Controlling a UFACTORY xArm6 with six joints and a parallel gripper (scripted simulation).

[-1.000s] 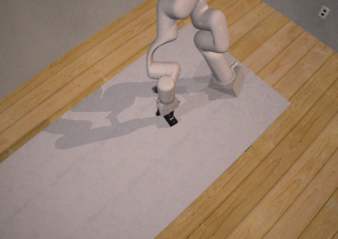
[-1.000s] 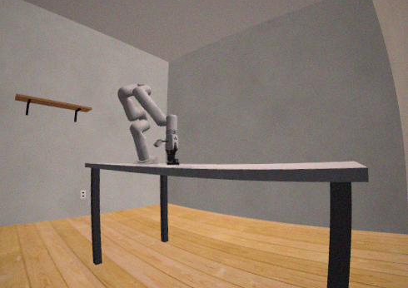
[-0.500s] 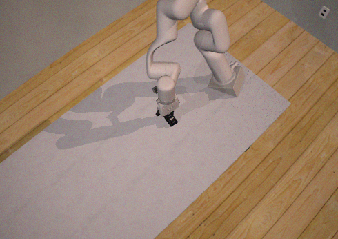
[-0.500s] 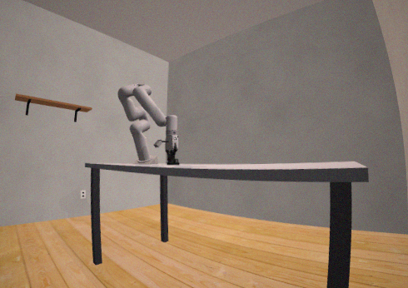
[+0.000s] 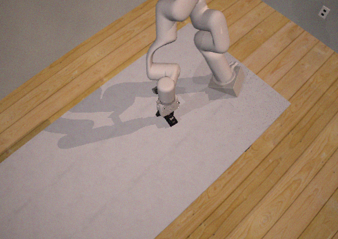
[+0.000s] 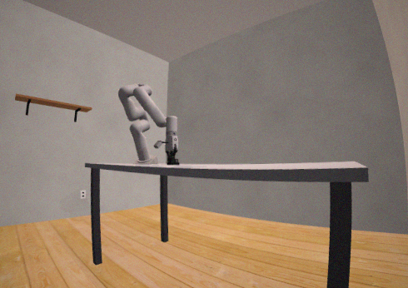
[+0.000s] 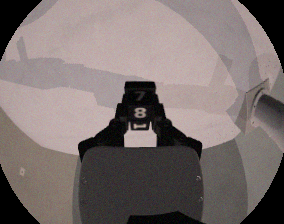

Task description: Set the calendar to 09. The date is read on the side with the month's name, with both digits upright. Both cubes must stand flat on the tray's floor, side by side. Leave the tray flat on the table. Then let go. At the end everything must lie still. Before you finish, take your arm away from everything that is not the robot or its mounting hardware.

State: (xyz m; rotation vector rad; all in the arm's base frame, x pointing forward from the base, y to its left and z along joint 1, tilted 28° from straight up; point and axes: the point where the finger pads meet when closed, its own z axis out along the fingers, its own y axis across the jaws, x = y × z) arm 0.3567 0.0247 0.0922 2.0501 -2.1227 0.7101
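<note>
My gripper (image 5: 167, 115) (image 6: 171, 158) (image 7: 140, 101) points straight down near the middle of the grey table top (image 5: 103, 178), in front of the arm's base. It is shut on a black calendar cube (image 5: 172, 119) (image 7: 140, 104). In the wrist view the cube shows a white 7 on one face and a white 8 on the face below it. The cube is at or just above the table top; I cannot tell whether it touches. No tray and no second cube show in any view.
The arm's base (image 5: 227, 81) stands on the table behind and to the right of the gripper. The table's long right edge (image 5: 241, 154) runs over a wooden floor. A wall shelf (image 6: 52, 103) hangs far off to the left.
</note>
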